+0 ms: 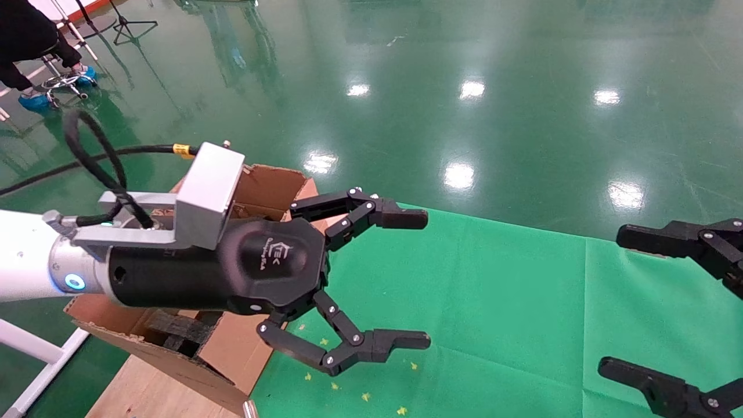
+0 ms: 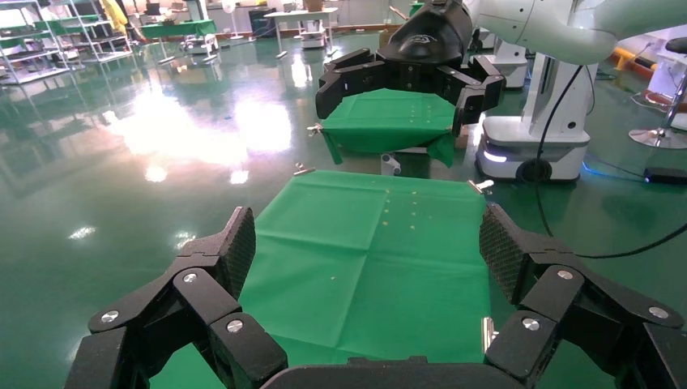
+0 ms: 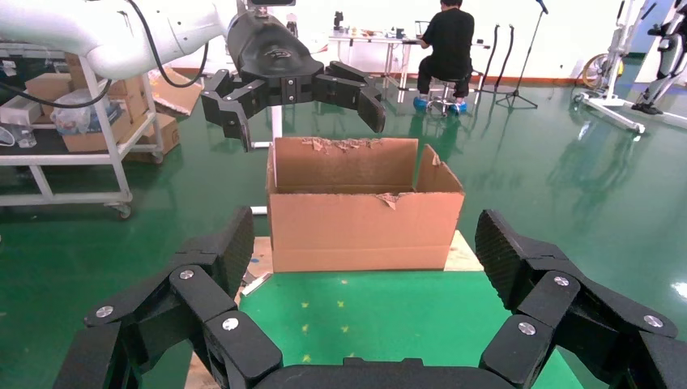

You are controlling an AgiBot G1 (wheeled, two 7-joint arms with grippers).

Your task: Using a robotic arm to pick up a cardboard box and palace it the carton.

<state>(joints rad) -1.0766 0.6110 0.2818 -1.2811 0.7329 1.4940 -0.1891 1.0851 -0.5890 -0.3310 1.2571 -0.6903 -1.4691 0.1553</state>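
The robotic arm [image 1: 23, 261] is my left arm. Its left gripper [image 1: 426, 278] is open and empty, held over the near right corner of the carton [image 1: 232, 348], with its fingers out over the green cloth. The carton is open, with ragged flaps and dark foam pieces [image 1: 180, 331] inside. It also shows in the right wrist view [image 3: 360, 227], with the left gripper [image 3: 310, 121] above it. My right gripper [image 1: 609, 301] is open and empty at the right edge. The cardboard box is in view in the head and right wrist frames.
A green cloth [image 1: 493, 290] with small yellow marks covers the table. The carton stands on a wooden board [image 1: 151, 389]. A person [image 3: 445, 40] sits on a stool on the green floor behind. A white rack with boxes [image 3: 73, 121] stands farther off.
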